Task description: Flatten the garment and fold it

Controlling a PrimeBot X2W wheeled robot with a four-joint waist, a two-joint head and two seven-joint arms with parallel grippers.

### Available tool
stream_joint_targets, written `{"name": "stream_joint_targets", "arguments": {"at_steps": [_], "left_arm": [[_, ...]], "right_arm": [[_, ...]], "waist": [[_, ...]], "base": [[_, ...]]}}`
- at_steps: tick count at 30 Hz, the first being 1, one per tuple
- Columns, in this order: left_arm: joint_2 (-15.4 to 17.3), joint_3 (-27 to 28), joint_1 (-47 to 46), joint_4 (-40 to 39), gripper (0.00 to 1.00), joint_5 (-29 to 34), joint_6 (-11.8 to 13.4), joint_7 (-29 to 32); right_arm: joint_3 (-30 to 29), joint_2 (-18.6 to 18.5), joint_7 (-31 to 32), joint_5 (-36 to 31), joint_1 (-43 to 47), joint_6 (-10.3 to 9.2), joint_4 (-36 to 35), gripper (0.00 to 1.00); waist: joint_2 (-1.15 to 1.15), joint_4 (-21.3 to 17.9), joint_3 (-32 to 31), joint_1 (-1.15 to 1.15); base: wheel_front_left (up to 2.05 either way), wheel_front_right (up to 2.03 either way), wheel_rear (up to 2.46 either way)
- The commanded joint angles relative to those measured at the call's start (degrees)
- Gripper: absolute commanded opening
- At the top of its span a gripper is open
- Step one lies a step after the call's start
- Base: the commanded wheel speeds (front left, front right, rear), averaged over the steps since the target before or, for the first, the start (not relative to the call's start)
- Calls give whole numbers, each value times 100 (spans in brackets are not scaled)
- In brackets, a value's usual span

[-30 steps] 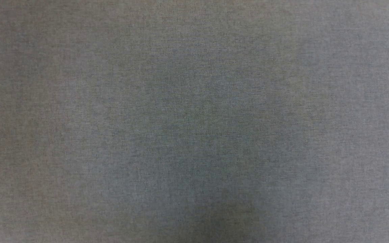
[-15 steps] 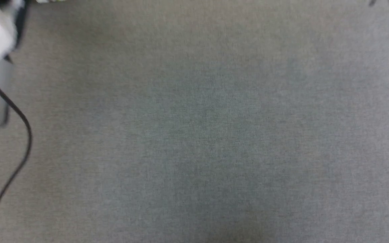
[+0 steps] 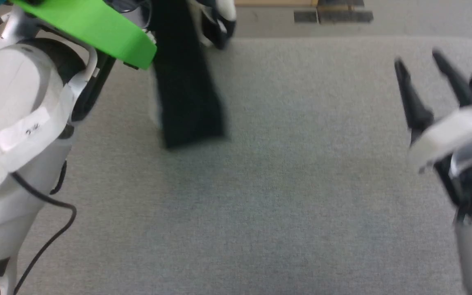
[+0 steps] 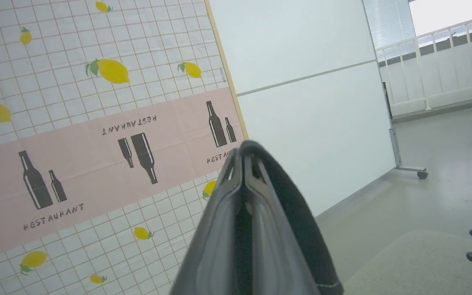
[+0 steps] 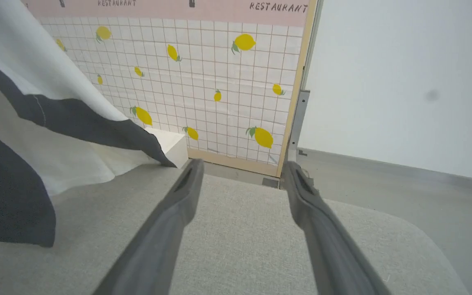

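Left gripper: fingers pressed together, pinching dark cloth of the garment, which hangs over the left part of the grey table, near a white box. Right gripper: fingers spread wide, empty, above the table's right part

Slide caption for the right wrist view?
Right gripper open over the grey pad, the garment draped at view left, lemon-print screen behind.

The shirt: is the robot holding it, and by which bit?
The left gripper holds the garment, pinching a black part of it between its shut fingertips. The right gripper is open and holds nothing.
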Motion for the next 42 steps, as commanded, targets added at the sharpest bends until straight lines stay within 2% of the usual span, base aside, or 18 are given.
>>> {"name": "stream_joint_targets", "arguments": {"at_steps": [1,4,8,15,21,22,23,27,32,36,39,42], "left_arm": [[-40,45,110,-163,0,-93,57,14],[-47,94,194,-491,0,-164,158,57],[9,104,618,-667,0,-317,321,154],[-6,21,2086,-367,0,-852,631,118],[-103,-425,3218,781,0,-970,901,258],[-119,-544,3342,1067,40,-914,980,343],[-160,-622,3436,1288,98,-908,1049,425],[-451,-815,3680,1865,100,-974,1148,483],[-759,-729,3974,1943,100,-1231,1131,160],[-793,-519,4283,1726,100,-1147,1294,-563],[-760,-341,4520,1486,100,-903,1486,-1336],[-780,-80,4702,1230,100,-664,1603,-1744]], "right_arm": [[-135,185,3,-63,335,-9,-144,100],[-510,640,-88,-91,1048,-9,-482,100],[-777,960,-402,19,1744,-9,-732,100],[-776,1032,-877,389,2435,-9,-539,100],[-687,1034,-1009,563,2601,-9,-298,100],[-666,1034,-1017,580,2598,-9,-276,100],[-651,1034,-1024,577,2590,-9,-260,100],[-585,1035,-1009,530,2527,-9,-226,100],[-474,1035,-944,466,2471,-9,-231,100],[-398,1035,-973,489,2444,-9,-213,100],[-350,1035,-1007,498,2455,-9,-205,100],[-287,1035,-1020,518,2431,-9,-188,100]], "waist": [[61,173,-389,0],[61,173,-471,0],[61,93,-504,0],[61,-82,-475,0],[61,-154,-458,0],[61,-167,-456,0],[61,-171,-458,0],[61,-128,-452,0],[61,45,-469,0],[61,190,-516,0],[61,307,-534,0],[61,452,-517,0]], "base": [[0,0,0],[0,0,0],[0,0,0],[0,0,0],[0,0,0],[0,0,0],[0,0,0],[0,0,0],[0,0,0],[0,0,0],[0,0,0],[0,0,0]]}}
